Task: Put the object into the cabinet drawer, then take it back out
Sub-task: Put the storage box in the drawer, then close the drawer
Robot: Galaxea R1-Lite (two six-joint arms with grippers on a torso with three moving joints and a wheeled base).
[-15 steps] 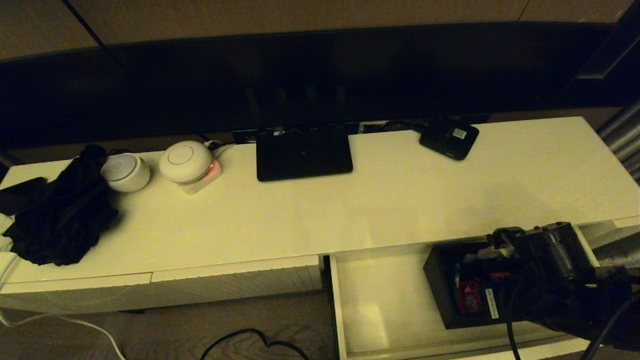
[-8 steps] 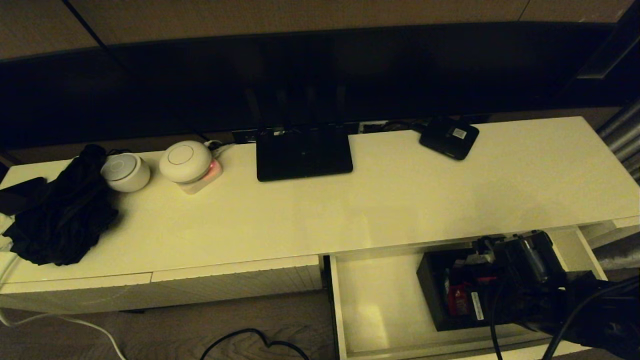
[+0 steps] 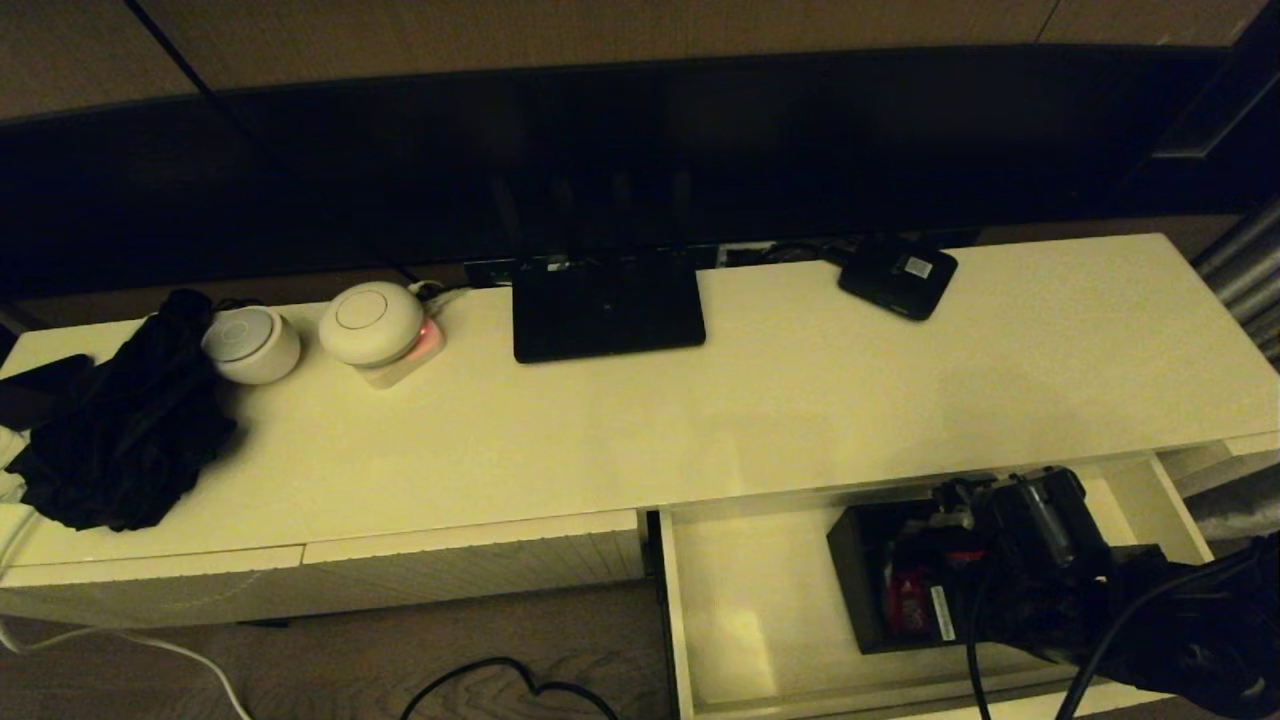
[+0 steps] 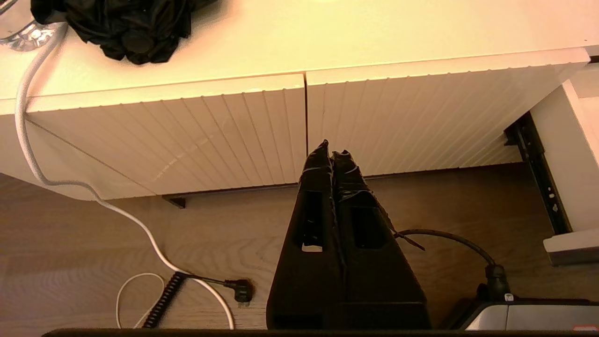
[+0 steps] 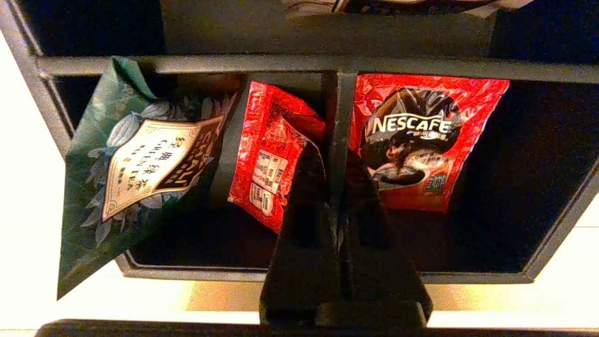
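Note:
The object, a black divided box [image 3: 858, 570] with red packets, is down inside the open cabinet drawer [image 3: 745, 610], around its middle. My right gripper [image 3: 955, 570] reaches into it from the right. In the right wrist view the right gripper [image 5: 334, 157] is shut on the box's middle divider [image 5: 338, 103], between two red packets [image 5: 423, 135]; a green tea packet [image 5: 135, 159] hangs in a side compartment. My left gripper [image 4: 331, 150] is shut and empty, low over the floor in front of the closed drawer fronts.
On the cabinet top are a flat black router [image 3: 607, 305], a small black device with a white label [image 3: 898, 272], two white round devices [image 3: 372, 322], and a black cloth [image 3: 120, 430]. Cables [image 3: 500, 685] lie on the floor. Two closed ribbed fronts [image 4: 187, 131] stand left of the drawer.
My right gripper has carried the box leftward and lower into the drawer; the grip on the divider stayed shut. Nothing on the cabinet top moved.

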